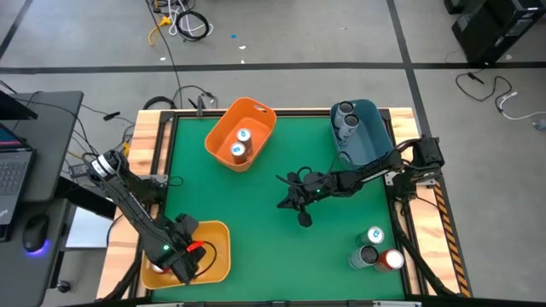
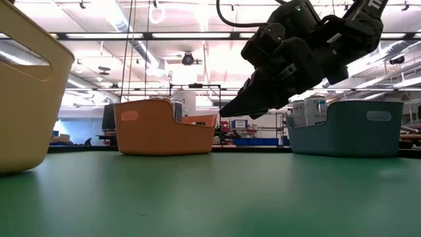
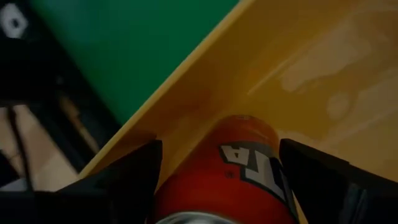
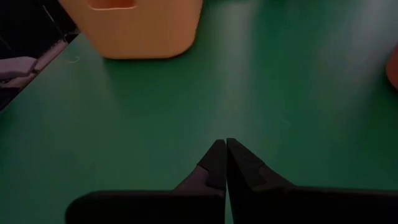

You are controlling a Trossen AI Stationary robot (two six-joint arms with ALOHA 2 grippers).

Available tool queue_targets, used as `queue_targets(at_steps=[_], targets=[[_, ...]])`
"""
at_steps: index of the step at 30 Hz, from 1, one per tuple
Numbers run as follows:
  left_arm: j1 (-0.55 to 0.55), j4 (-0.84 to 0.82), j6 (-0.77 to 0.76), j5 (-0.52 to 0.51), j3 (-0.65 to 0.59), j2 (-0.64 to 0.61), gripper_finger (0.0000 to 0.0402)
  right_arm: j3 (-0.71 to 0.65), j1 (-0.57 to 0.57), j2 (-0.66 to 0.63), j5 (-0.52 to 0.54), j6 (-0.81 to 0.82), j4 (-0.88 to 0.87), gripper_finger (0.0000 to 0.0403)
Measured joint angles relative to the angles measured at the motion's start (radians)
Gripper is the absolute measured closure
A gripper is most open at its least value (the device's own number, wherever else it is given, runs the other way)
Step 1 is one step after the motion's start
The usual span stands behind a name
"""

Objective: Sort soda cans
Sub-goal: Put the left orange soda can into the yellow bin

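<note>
The red-orange can [image 3: 233, 177] lies between the two dark fingers [image 3: 127, 183] of the left tool [image 1: 186, 256], down inside the yellow bin [image 1: 220, 232]. Its glossy metal side carries white block lettering edged in black; only a few letters show, upside down, too partial to read as a word. The fingers stand wide on either side of the can, and whether they press on it cannot be told. The bin's wall is smooth, shiny plastic with a straight rim.

Taking the yellow bin as the landmark on the green, matte tabletop [image 1: 256, 205]: the orange bin [image 1: 256, 115], a rounded plastic tub with a handle slot, sits at the far edge from it and holds two white-and-light-blue cans [image 1: 241, 143] with pale tops. The blue bin [image 1: 375, 128] stands at the far corner opposite and holds two light grey cans [image 1: 345, 119]; in the low view their sides show dark print, unreadable. Along the near edge, well apart from the yellow bin, three cans stand upright in a cluster: a white-and-blue one [image 1: 375, 234], a dark one [image 1: 367, 255] and a red one [image 1: 393, 260].

The right tool [image 4: 226, 163] hovers over bare felt-like green between the bins, its tapered black fingers pressed together, empty.
</note>
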Motion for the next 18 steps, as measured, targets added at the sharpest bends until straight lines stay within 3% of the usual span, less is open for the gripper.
queue_targets(at_steps=[9,18], targets=[[0.0,-0.077,0.0,0.092,0.008,0.0,0.0089,0.0,0.0,0.0,0.0,0.0,0.0,0.0403],[0.011,-0.235,0.007,0.03,0.127,0.0,0.0089,0.0,0.0,0.0,0.001,0.0,0.0,0.04]])
